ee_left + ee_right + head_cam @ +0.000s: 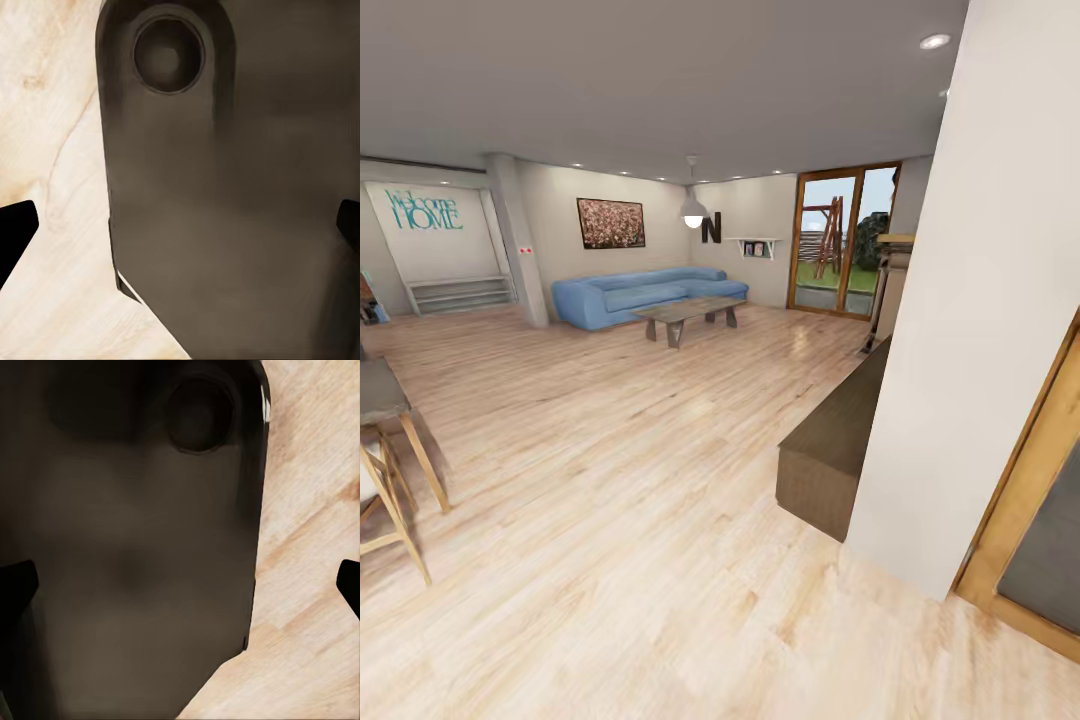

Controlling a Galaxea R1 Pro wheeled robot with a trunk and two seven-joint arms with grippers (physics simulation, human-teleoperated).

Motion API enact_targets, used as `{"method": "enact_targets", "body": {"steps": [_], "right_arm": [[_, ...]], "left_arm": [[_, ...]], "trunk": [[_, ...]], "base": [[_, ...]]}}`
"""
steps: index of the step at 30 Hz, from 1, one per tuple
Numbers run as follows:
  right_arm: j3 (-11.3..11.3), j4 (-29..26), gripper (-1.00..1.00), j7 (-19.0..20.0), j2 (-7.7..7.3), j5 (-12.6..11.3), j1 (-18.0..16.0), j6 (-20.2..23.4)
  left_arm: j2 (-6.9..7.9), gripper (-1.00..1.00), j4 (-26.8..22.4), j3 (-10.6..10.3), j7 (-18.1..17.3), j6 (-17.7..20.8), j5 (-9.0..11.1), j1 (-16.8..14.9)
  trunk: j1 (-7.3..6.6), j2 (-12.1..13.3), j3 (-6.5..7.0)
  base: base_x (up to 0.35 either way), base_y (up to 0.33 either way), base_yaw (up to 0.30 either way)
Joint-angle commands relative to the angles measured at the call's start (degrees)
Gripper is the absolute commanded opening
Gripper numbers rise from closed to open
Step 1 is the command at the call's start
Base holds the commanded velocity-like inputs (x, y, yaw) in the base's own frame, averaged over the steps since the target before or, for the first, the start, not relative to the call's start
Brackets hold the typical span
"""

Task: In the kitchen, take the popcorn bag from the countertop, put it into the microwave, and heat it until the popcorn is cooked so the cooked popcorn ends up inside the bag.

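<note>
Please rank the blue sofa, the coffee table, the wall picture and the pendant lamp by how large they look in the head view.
1. Sofa
2. Coffee table
3. Picture
4. Lamp

All stand far off at similar depth, so the order is fairly safe.

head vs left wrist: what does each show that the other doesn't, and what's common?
Head alone: a living room with a blue sofa, coffee table, framed picture, glass door and white wall. Left wrist alone: a dark robot part up close, and the left pincer with its black fingertips spread wide at both picture edges. Shared: the pale wood floor.
</note>
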Motion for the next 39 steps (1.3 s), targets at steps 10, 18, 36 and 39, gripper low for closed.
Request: {"method": "enact_targets", "body": {"steps": [10, 18, 36, 39], "right_arm": [[-0.07, 0.09, 1.00, -0.09, 0.25, -0.42, -0.09, 0.75], [0.03, 0.09, 1.00, -0.09, 0.26, -0.39, -0.09, 0.71], [-0.09, 0.09, 1.00, -0.09, 0.26, -0.43, -0.09, 0.70], [-0.15, 0.09, 1.00, -0.11, 0.31, -0.44, -0.09, 0.32]], "left_arm": [[-0.09, 1.00, -0.93, 0.06, -0.18, -0.35, -0.09, -0.09], [-0.09, 1.00, -0.97, 0.38, -0.18, -1.56, 0.28, -0.09], [0.04, 1.00, -1.01, 0.37, -0.09, -3.59, 0.44, -0.09], [-0.01, 1.00, -0.99, 0.34, -0.09, -3.60, 0.44, -0.09]], "trunk": [[0.00, -0.02, -0.28], [0.00, -0.02, -0.70], [0.00, -0.02, -1.53], [0.00, -0.02, -1.67]], "base": [[0.000, 0.000, 0.058], [0.000, 0.000, 0.272], [0.000, 0.000, 0.290], [0.000, 0.000, 0.290]]}}
